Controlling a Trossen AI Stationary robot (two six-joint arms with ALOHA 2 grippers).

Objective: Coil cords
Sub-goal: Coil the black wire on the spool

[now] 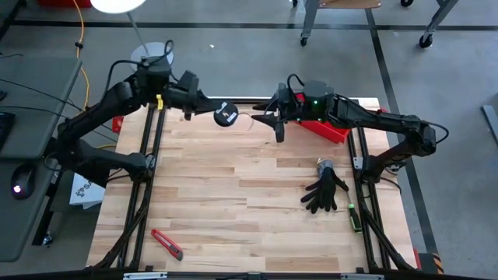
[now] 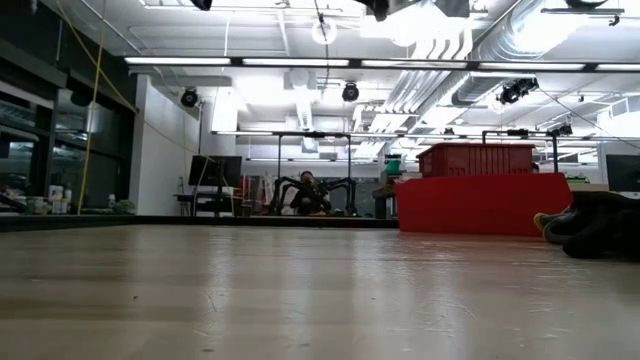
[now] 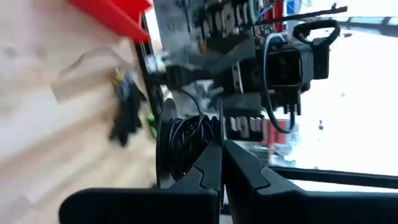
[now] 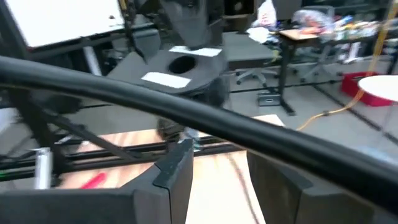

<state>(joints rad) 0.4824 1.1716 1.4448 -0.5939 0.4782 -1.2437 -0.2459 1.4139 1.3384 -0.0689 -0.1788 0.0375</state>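
Up top in the overhead shot, the left claw (image 1: 208, 105) was clamped shut on the black spool (image 1: 226, 114), held up over the far edge of the bench (image 1: 233, 194), a bit left of center. The thin cord (image 1: 253, 117) ran from the spool toward the right claw (image 1: 278, 124), top center, fingers spread apart; couldn't tell if it was actually touching the cord. A red bin (image 1: 323, 128) sat behind that arm, a black glove (image 1: 325, 190) lay at right, and a red knife (image 1: 166, 244) at bottom left.
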